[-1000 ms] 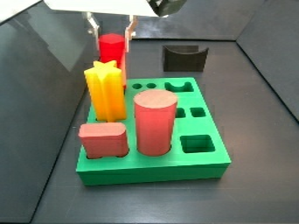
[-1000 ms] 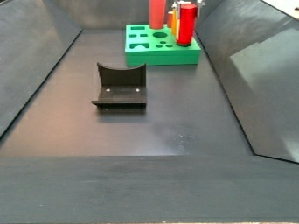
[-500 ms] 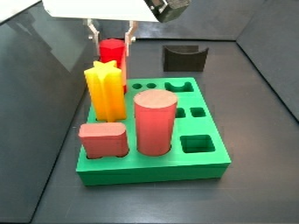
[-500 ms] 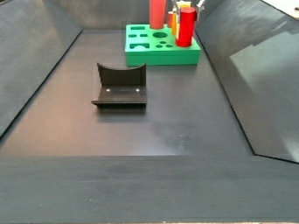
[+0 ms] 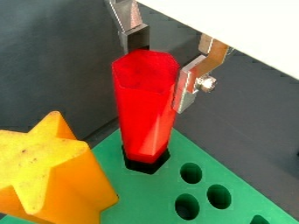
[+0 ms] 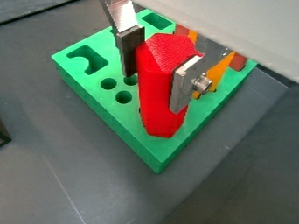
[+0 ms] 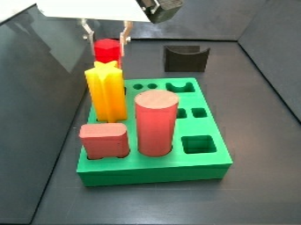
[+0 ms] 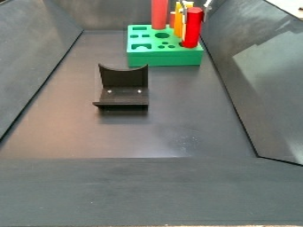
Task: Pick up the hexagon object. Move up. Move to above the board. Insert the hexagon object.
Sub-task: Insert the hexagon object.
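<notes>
The hexagon object (image 7: 107,48), a slim glossy red prism, is held upright over the board's far left corner, behind the star. In both wrist views (image 5: 146,105) (image 6: 158,87) its lower end is still above the green board (image 7: 153,171). My gripper (image 7: 106,39) hangs over that corner. Its silver fingers (image 5: 187,83) press against both sides of the hexagon's upper part (image 6: 155,87), shut on it. In a side view the hexagon (image 8: 189,31) shows small at the far end of the board (image 8: 164,55).
On the board stand a yellow-orange star peg (image 7: 106,92), a thick salmon-pink cylinder (image 7: 156,123) and a low pink block (image 7: 104,141). Several holes show open (image 7: 198,141). The dark fixture (image 7: 185,58) (image 8: 120,86) stands on the floor beyond the board. Sloped grey walls enclose the floor.
The gripper has come down a little with the hexagon between its fingers, and the hexagon's top now sits lower behind the star.
</notes>
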Controlling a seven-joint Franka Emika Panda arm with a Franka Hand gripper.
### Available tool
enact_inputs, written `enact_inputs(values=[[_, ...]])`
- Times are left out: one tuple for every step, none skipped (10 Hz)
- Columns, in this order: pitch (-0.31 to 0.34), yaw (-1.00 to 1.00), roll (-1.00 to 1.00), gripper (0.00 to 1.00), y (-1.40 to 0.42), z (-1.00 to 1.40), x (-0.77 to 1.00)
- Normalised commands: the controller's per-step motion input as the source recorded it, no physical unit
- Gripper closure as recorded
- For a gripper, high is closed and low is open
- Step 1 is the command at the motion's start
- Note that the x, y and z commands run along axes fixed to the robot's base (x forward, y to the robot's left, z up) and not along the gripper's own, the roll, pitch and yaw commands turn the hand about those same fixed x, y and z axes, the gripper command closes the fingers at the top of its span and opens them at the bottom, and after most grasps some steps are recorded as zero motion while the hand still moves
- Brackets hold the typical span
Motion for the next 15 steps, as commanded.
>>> enact_inputs(values=[[-0.114,0.0,-0.08,1.0,-0.09,0.0,0.0],[-0.137,0.0,-0.11,1.0,-0.07,-0.01,0.0],[-0.121,0.0,-0.11,1.0,-0.02,-0.03,0.03],[-0.097,0.03,-0.08,1.0,0.0,-0.04,0.04],[-0.094,0.05,-0.07,1.0,0.0,-0.09,0.04],[-0.076,0.07,-0.04,1.0,-0.03,-0.09,0.03],[-0.09,0.07,-0.04,1.0,-0.01,-0.12,0.0],[-0.074,0.06,-0.03,1.0,0.0,-0.11,0.0],[-0.116,0.04,-0.05,1.0,-0.08,-0.15,0.03],[-0.133,0.07,-0.08,1.0,-0.14,-0.19,0.04],[-0.121,0.08,-0.06,1.0,-0.1,-0.17,0.01],[-0.086,0.04,-0.03,1.0,-0.03,-0.15,0.01],[-0.029,0.05,0.0,1.0,0.0,-0.07,0.0],[-0.029,0.02,-0.01,1.0,0.0,-0.02,0.0],[-0.063,0.01,-0.08,1.0,-0.03,0.0,0.0]])
